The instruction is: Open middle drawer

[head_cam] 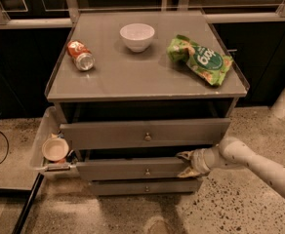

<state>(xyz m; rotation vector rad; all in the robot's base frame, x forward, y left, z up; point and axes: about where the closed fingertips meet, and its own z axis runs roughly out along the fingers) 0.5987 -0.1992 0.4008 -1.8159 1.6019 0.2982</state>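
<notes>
The middle drawer [132, 170] is a grey flat front with a small round knob [147, 171], below the wider top drawer [143, 133] and above the thin bottom drawer [145, 187]. It stands slightly out from the cabinet. My gripper [183, 164] reaches in from the right on a white arm [250, 164]. It is at the right end of the middle drawer's front, with one finger above its edge and one below, not yet closed on it.
On the cabinet top [132, 77] lie an orange can [81, 55], a white bowl [137, 36] and a green chip bag [201, 58]. A side tray [41, 139] at the left holds a small bowl [55, 149]. A speckled floor surrounds the cabinet.
</notes>
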